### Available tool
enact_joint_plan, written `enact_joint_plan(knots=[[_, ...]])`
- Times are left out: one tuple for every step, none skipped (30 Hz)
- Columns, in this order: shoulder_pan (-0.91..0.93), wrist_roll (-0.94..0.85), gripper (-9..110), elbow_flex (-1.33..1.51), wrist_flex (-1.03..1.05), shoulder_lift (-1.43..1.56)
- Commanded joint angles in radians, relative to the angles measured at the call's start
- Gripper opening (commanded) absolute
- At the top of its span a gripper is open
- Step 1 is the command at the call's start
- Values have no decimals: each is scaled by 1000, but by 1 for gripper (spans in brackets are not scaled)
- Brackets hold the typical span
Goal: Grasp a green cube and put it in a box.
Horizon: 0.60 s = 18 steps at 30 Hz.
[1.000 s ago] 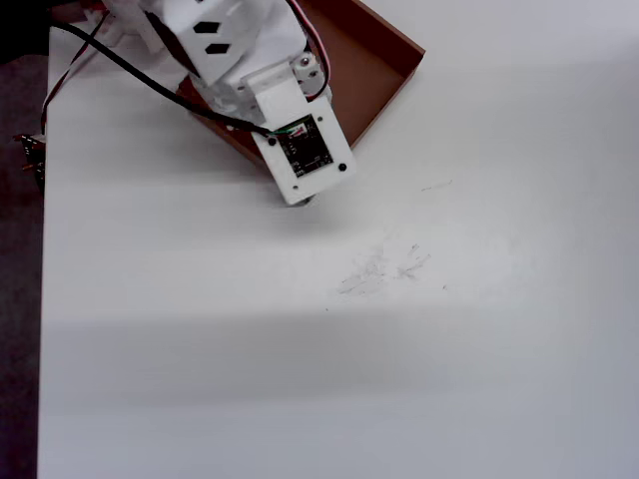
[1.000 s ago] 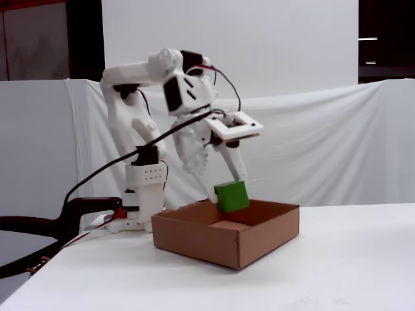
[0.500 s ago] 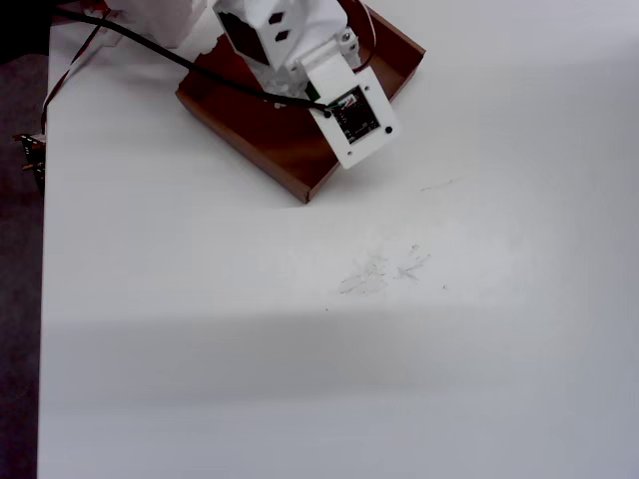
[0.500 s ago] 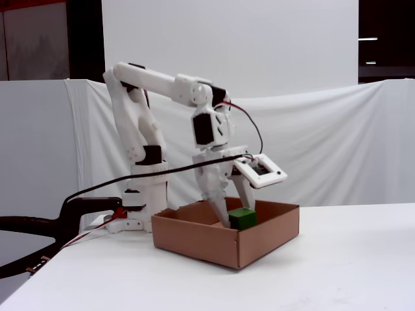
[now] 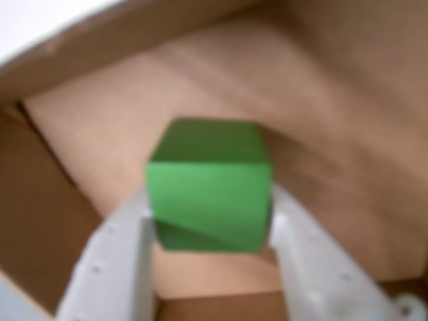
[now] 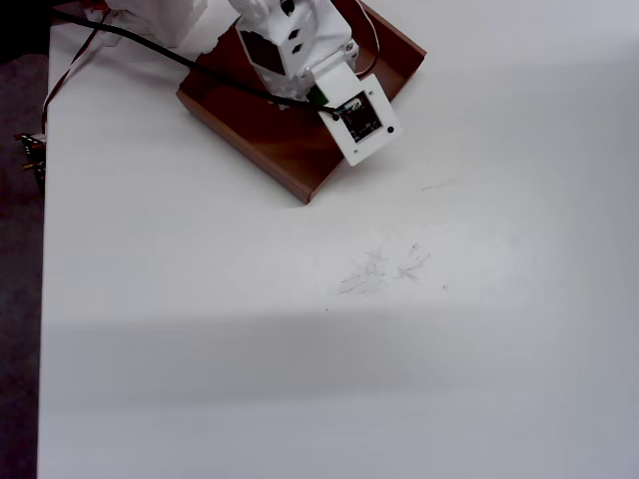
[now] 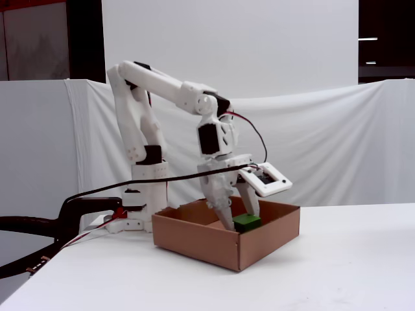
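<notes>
pincer [image 5: 212, 231]: pinching the green cube [image 5: 208, 184] from both sides | cube: inside the box [image 7: 194, 243], above its floor | box: at 12 o'clock of the white worktop [image 6: 349, 329], overhead view

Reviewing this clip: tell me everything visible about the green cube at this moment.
The green cube is a small, solid, bright green block with flat square faces and slightly softened edges, matte like foam or painted wood. It sits between the two white fingers of the tool, which press its left and right sides. In the fixed view it is inside the box, level with the walls; whether it touches the floor cannot be told. The overhead view hides it.
</notes>
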Motion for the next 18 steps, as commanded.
enact_joint_plan(knots=[[-11, 6, 14, -6, -15, 0], [-11, 6, 16, -5, -14, 3], [-11, 6, 17, -2, -11, 14], [-5, 6, 19, 2, -6, 29], [3, 6, 21, 2, 5, 49], [15, 6, 21, -2, 20, 69], [29, 6, 21, -8, 31, 89], [44, 6, 22, -14, 43, 106], [60, 6, 22, -21, 52, 121], [78, 6, 22, -31, 60, 140], [97, 5, 22, -40, 71, 160], [120, 0, 22, -52, 84, 184], [143, -3, 22, -69, 101, 209], [169, -5, 22, -89, 123, 233], [195, -5, 22, -110, 143, 261], [225, -5, 22, -126, 156, 293], [261, -5, 22, -140, 170, 328], [305, -5, 22, -152, 181, 368]])
